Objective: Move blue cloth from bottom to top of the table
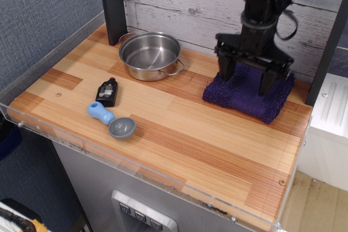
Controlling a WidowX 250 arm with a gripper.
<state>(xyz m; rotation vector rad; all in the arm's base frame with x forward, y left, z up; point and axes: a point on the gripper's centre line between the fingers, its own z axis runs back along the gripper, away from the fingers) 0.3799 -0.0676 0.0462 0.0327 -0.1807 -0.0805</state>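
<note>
The blue cloth (244,97), a dark indigo-purple fuzzy towel, lies flat on the striped wooden table (179,134) at the back right, close to the white plank wall. My black gripper (246,83) hangs directly over the cloth's back part, fingers spread wide, open and empty. Its fingertips (225,74) are at or just above the cloth surface; contact cannot be told. The cloth's back edge is partly hidden behind the gripper.
A steel pot (150,55) stands at the back centre-left. A small black bottle (107,92) and a light-blue handled scoop (112,121) lie at the front left. A black post (112,4) rises at the back left. A clear acrylic rim (125,169) runs along the front.
</note>
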